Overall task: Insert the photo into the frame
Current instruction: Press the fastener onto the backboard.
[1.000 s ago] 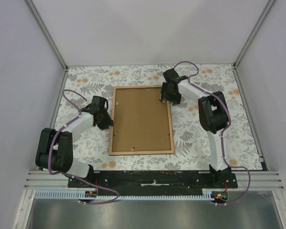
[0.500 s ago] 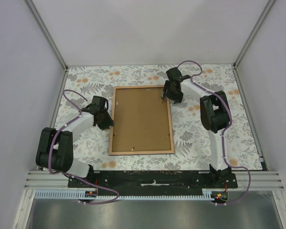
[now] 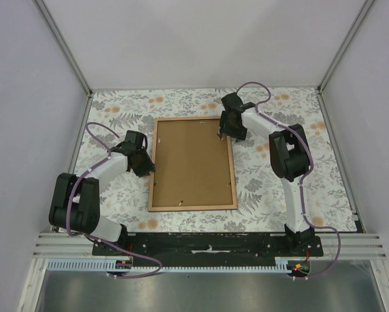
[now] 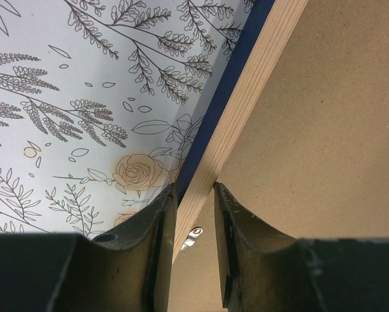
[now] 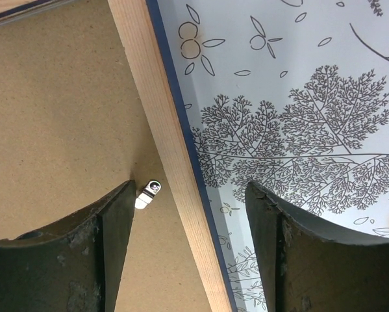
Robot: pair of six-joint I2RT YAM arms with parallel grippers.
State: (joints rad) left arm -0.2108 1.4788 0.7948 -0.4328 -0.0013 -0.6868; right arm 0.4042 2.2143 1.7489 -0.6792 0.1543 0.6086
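The frame (image 3: 193,208) lies flat in the middle of the table (image 3: 265,188), on its flower-and-fern cover. Its long sides run from the near edge toward the far edge, and its light wood face is up. A brown backing board (image 3: 193,162) fills the opening inside the rim.

The left gripper (image 3: 147,169) comes in from the table's left side and sits on the frame's left long rail, a little nearer than halfway along it. In the left wrist view the left gripper (image 4: 194,195) straddles the wooden rail (image 4: 246,97). One finger is on the outer side, over the cover, and the other is on the inner side, over the board. The jaws are narrow and appear to pinch the rail, though the view is too tight to be sure that both pads touch. A small metal clip (image 4: 192,236) shows between the fingers, below the rail, and a dark blue edge runs along the rail's outer side.

The right gripper (image 3: 224,134) hangs over the frame's right long rail, just short of its far right corner. In the right wrist view the right gripper (image 5: 189,188) stands wide, with the rail (image 5: 152,84) passing between the fingers and clear space on both sides. A metal turn clip (image 5: 147,194) sits on the board just beside the inner finger.
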